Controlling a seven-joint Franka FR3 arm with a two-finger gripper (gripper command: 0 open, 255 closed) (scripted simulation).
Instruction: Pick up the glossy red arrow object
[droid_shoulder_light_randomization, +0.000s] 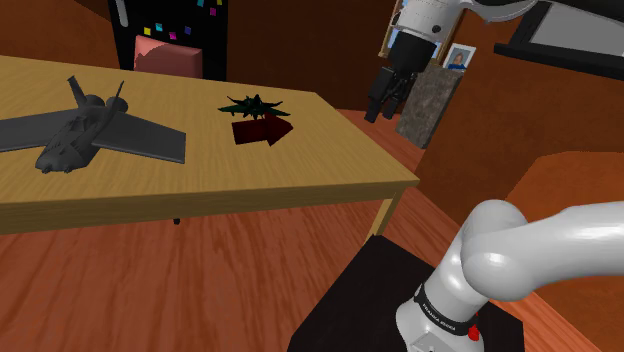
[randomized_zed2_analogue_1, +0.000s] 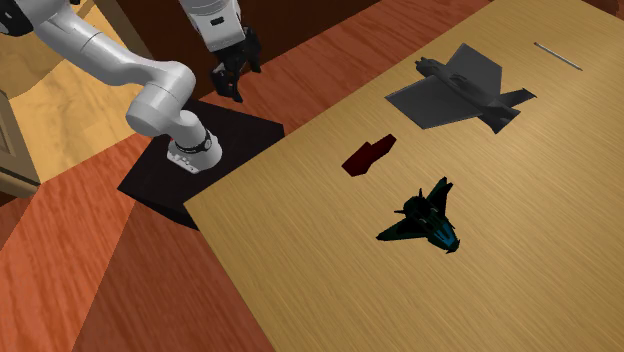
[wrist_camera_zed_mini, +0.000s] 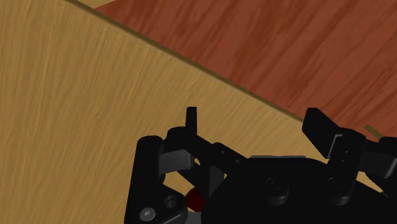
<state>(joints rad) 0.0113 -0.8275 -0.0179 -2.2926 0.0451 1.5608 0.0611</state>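
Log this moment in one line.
stage: pre-grasp | hand: open, empty, past edge of table | red arrow: flat on table, untouched

A room in a home: reddish wooden floor (droid_shoulder_light_randomization: 200, 290), light wooden table (droid_shoulder_light_randomization: 250, 180), small framed photos (droid_shoulder_light_randomization: 460, 57) hung up.

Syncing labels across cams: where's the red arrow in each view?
Shoulder view: dark red arrow on the table, below the small dark jet.
Second exterior view: arrow near centre, up-left of that jet.
Wrist view: red sliver glimpsed through the gripper, probably it.
Shared landmark: the jet, both exterior views.
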